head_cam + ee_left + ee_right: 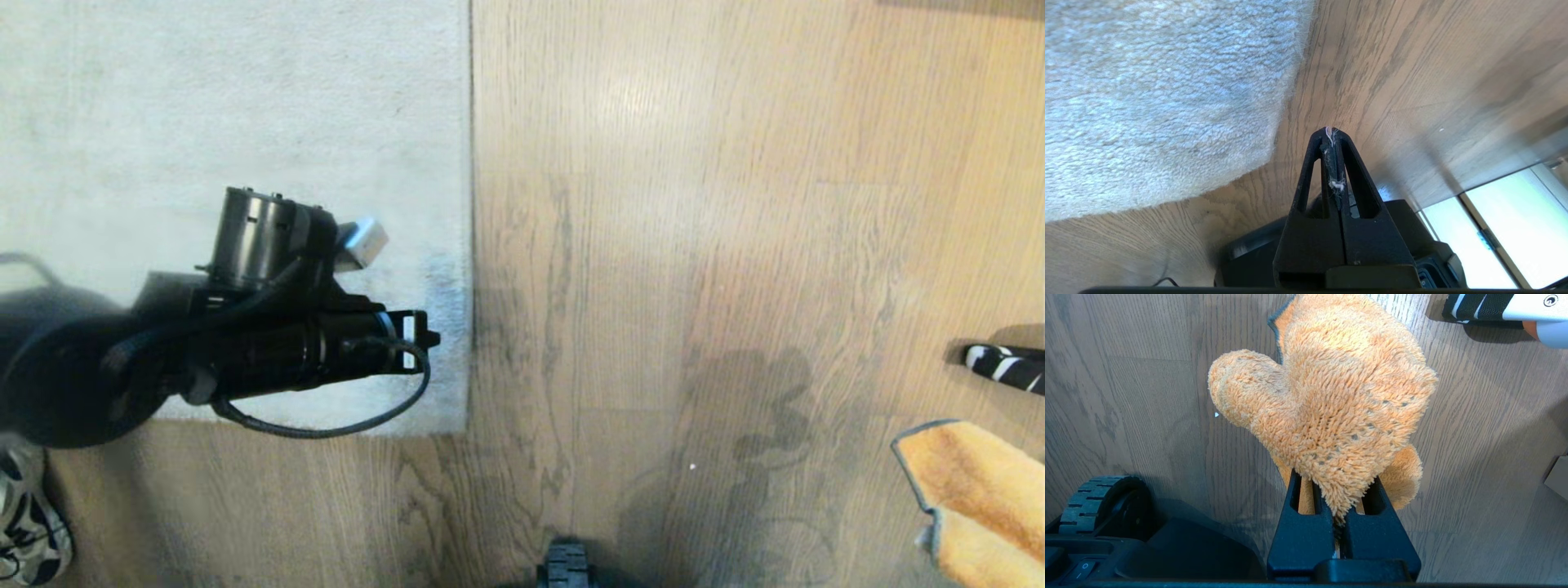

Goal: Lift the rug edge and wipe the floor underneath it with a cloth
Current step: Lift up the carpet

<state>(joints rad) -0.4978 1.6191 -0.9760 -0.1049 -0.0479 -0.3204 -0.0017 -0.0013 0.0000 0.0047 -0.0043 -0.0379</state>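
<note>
The light grey rug (245,106) lies flat at the upper left, and its rug edge (471,204) runs straight down to a near corner (468,426). My left arm (269,327) reaches over that corner. In the left wrist view my left gripper (1329,132) is shut, with only lint between its tips, just above the floor (1392,81) beside the rug corner (1276,151). My right gripper (1335,490) is shut on the orange fluffy cloth (1331,408), which bunches over its fingers. The cloth (980,498) shows at the head view's lower right, above brown wood-grain floor (694,245).
A black-and-white striped object (1008,367) lies on the floor at the right. A patterned shoe (24,523) sits at the lower left. My base's wheel (1098,498) is close beside the right gripper. A bright glass panel (1502,232) borders the floor.
</note>
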